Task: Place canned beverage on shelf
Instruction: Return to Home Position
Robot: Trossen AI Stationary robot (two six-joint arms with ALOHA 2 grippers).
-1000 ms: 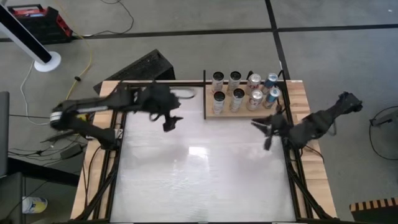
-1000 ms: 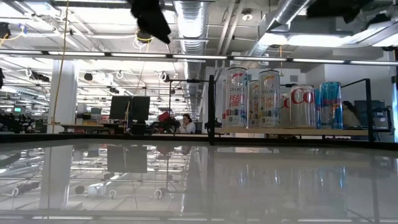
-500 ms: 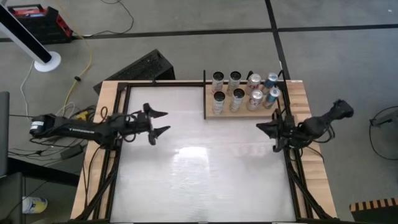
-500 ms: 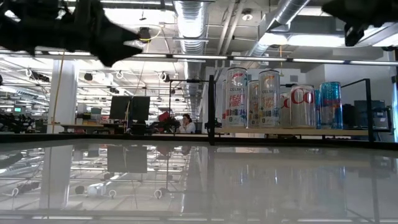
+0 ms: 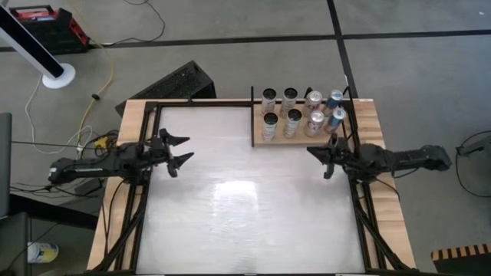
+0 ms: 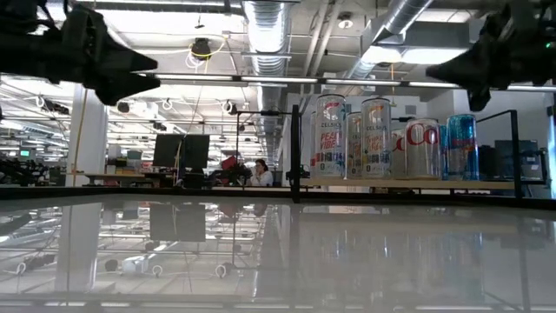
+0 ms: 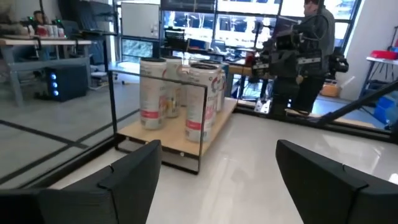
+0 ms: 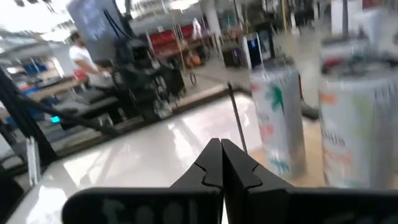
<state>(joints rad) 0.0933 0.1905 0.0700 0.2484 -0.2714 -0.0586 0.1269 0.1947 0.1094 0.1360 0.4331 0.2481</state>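
The shelf [image 5: 281, 139], a light-wood panel edged by black rods, lies at the table's far right. Several cans [image 5: 294, 119] stand upright on it; they also show in the low view [image 6: 375, 137] and the left wrist view [image 7: 199, 102]. My left gripper [image 5: 178, 151] is open and empty, well above the table's left side, pointing toward the shelf. My right gripper [image 5: 317, 157] is shut and empty, just on the near side of the shelf's right end. In the right wrist view, cans [image 8: 277, 118] stand close beyond its fingertips [image 8: 221, 149].
The glossy white tabletop [image 5: 245, 203] spreads between the two grippers. A black rod frame [image 5: 146, 192] runs along the table's edges. An upright black rod [image 6: 295, 152] stands at the shelf's left end. People and desks show in the room beyond.
My left gripper has gone from near the shelf's left end toward the table's left edge and down, the arm now stretched out level. My right arm has also come down and stretched level, its gripper staying near the shelf's right end. The cans have not moved.
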